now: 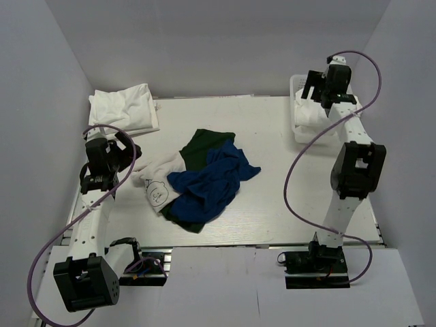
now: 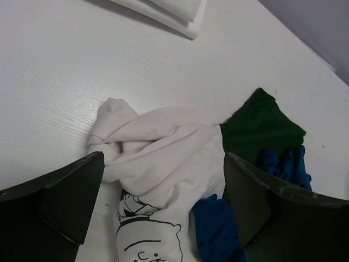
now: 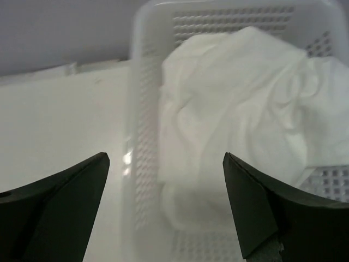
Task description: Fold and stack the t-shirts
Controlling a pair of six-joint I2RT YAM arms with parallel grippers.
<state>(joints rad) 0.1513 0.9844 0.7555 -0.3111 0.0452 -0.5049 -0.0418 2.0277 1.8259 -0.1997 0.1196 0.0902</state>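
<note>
Jaws on both arms stand spread wide and hold nothing. The left arm (image 1: 102,170) leans in from the near-left over the desk (image 1: 286,204), wrist tipped down and forward, so its jaws hover above the crumpled white t-shirt with the cartoon figure (image 2: 163,164). That shirt lies at the left edge of a loose heap in the middle of the desk, touching and partly tangled with the dark green t-shirt (image 1: 204,143) and the royal blue t-shirt (image 1: 211,184), which is draped over the green one. The right arm (image 1: 354,163) is stretched far out to the back-right corner, with its jaws hanging over the white mesh basket (image 3: 143,136). A bunched plain white t-shirt (image 3: 234,109) fills that basket. A stack of folded white t-shirts (image 1: 126,109) sits at the far-left corner, so the work seems part done, with the step in hand being the choice of the next garment to lay flat. The right side looks nearest to a pick. The left side would need to drop onto the cartoon shirt's outer fold, pinch only that cloth, and draw it leftward clear of the coloured pair before spreading it. The right side would need to come down into the basket to reach its shirt.
</note>
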